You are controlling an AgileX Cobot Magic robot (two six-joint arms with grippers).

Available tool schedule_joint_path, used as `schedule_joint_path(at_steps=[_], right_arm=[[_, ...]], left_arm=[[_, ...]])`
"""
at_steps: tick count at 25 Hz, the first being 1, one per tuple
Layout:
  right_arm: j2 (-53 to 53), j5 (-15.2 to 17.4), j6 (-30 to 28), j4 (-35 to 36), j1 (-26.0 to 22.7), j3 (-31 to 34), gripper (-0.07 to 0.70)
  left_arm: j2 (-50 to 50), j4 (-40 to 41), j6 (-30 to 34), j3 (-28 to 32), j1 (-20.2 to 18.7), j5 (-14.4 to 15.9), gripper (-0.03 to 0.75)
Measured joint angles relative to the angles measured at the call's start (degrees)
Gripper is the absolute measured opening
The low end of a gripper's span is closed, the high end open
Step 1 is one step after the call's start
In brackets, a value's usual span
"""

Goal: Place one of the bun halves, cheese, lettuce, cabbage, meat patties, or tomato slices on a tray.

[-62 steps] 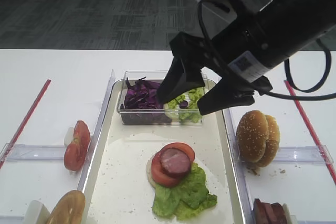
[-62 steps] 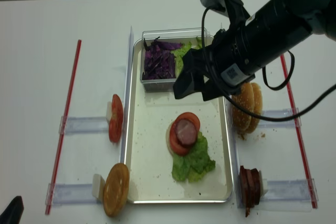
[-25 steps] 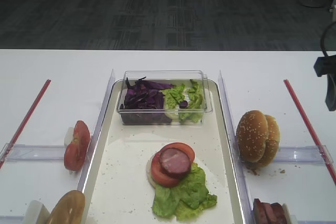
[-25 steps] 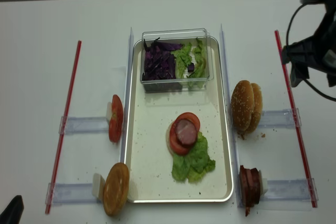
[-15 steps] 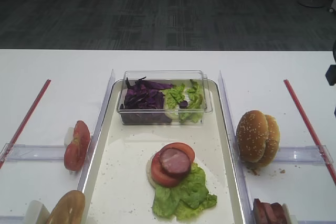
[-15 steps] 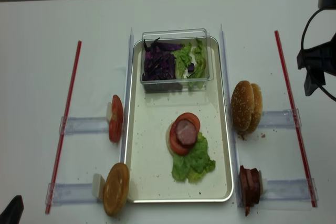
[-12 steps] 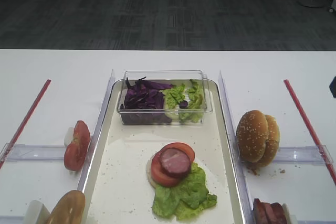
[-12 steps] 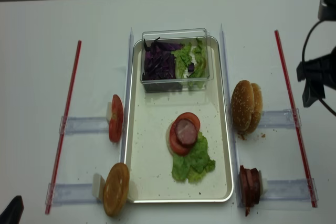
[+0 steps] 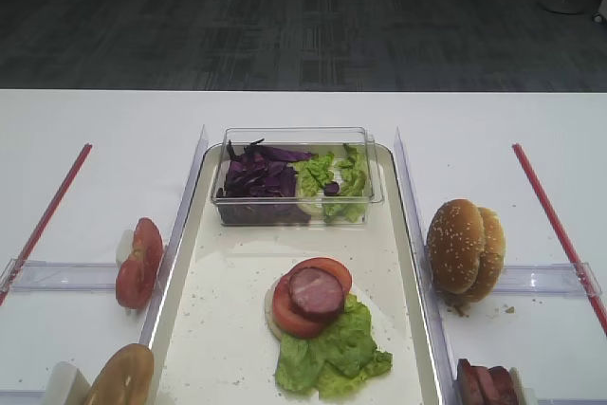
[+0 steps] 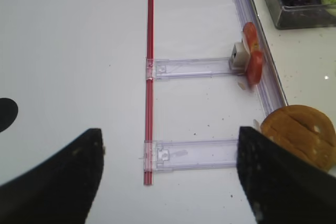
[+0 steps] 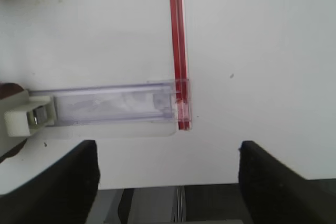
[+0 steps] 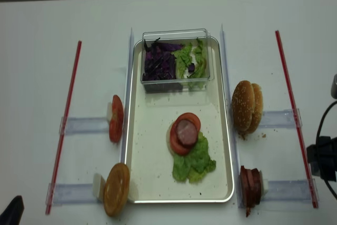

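Tray (image 12: 138,146): tomato slices (image 12: 181,133), lettuce (image 12: 194,163)

Two high views share the tray (image 9: 410,234); both wrist cameras face down.

This is looking like a robotics lab or test bench set up as a mock sandwich station, not a real kitchen. A broad plain white tabletop (image 12: 42,19) is filling both high views, and beyond its far edge dark grey patterned carpet tiles (image 9: 285,16), the office sort, are showing. Thin red straight strips (image 12: 64,125) are lying either side of the long cream-white metal-rimmed tray (image 12: 152,172), marking off zones, and clear plastic rail fixtures (image 12: 84,125) are sitting beside that tray, holding food pieces upright in fixed spots.
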Motion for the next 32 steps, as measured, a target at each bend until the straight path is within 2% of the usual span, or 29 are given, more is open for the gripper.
schedule_joint_path(at_steps=[6,14,25,32], right_arm=[[-11.5,0.7,-0.1,-0.3,0.0,1.4,0.571],[-27.4,3.8,-0.5,-1.9,0.0,2.6,0.527],[-48.1,4.8,-0.7,-1.9,0.0,2.6,0.526],[-53.7,5.3,-0.8,-1.9,0.0,2.6,0.614]], left_arm=[[0.0,0.0,0.0,0.0,0.0,0.0,0.490],[0.0,0.0,0.0,0.0,0.0,0.0,0.490],[0.0,0.0,0.0,0.0,0.0,0.0,0.490],[0.0,0.0,0.0,0.0,0.0,0.0,0.490]])
